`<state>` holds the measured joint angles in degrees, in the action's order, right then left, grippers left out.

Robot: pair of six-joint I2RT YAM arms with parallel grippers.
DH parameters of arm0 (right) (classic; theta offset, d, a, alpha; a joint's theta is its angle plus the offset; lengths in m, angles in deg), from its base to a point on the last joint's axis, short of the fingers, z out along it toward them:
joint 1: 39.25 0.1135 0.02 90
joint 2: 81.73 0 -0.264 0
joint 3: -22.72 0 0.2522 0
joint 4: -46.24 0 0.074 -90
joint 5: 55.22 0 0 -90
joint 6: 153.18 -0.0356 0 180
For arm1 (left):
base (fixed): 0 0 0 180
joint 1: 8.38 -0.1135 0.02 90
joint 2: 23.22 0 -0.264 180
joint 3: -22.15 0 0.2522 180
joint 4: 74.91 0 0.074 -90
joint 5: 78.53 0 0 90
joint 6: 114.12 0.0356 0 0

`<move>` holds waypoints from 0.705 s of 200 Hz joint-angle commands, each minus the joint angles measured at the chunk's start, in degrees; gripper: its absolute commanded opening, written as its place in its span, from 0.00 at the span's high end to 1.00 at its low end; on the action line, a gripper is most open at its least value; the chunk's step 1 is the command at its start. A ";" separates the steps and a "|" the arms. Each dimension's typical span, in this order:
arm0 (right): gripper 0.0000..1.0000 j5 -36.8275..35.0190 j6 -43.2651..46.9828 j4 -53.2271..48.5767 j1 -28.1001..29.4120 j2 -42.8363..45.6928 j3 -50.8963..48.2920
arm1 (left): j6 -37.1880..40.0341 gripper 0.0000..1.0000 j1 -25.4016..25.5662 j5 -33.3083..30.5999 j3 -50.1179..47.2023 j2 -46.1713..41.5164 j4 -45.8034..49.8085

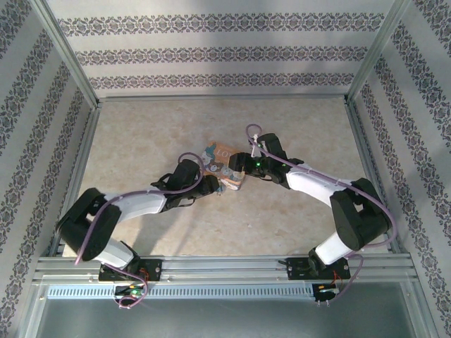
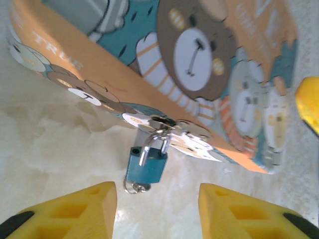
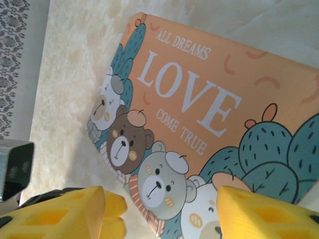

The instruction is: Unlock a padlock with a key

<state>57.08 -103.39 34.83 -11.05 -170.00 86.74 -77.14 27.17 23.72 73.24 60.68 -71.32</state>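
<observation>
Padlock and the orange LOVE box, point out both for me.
padlock (image 2: 146, 168), left wrist view, on its teal-blue body.
orange LOVE box (image 3: 189, 97), right wrist view, on the lid's white LOVE lettering.

The padlock (image 2: 146, 168) is coloured teal-blue with a silvery shackle; the box (image 3: 209, 99) is printed orange with bears, teal cacti and white lettering; the counter (image 2: 50, 144) is marbled cream.

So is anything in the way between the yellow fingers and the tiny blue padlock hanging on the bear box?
Nothing visible. Only bare pale table lies between the open left gripper and the small teal-blue metal padlock hanging from the orange bear-picture box.
</observation>
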 commanded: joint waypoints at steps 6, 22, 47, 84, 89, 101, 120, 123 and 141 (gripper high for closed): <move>0.37 -2.90 2.33 -2.70 -1.00 6.01 -0.44 | 3.57 0.45 -0.81 -5.04 -1.25 -7.24 4.83; 0.33 -4.98 3.33 -3.95 -1.52 8.91 -2.20 | 5.42 0.40 -2.77 -5.57 -1.07 -10.64 7.29; 0.22 -5.84 2.94 -4.02 -2.79 12.80 -5.84 | 8.26 0.29 -8.44 -3.22 -0.33 -13.70 8.55; 0.02 -4.69 1.91 -3.24 -3.54 15.59 -9.83 | 12.80 0.15 -18.19 6.69 4.81 -9.33 7.52; 0.02 -4.43 1.37 -2.80 -3.64 15.52 -10.27 | 13.33 0.15 -19.11 8.47 6.00 -7.71 7.61; 0.02 -3.41 -0.19 -1.21 -3.82 14.94 -11.41 | 14.62 0.16 -20.47 12.08 8.90 -3.57 7.35; 0.02 -1.74 -2.40 2.15 -3.89 13.11 -12.61 | 16.40 0.19 -21.12 17.36 14.21 3.88 7.07; 0.02 -1.52 -2.56 2.60 -3.80 12.64 -12.64 | 16.43 0.19 -21.09 18.43 15.05 5.07 6.84; 0.02 -0.25 -3.72 4.97 -3.77 10.23 -12.49 | 15.11 0.15 -21.12 24.42 18.99 11.80 3.55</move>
<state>54.17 -104.09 34.31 -14.41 -157.00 74.78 -63.85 6.49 37.14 87.75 65.92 -64.83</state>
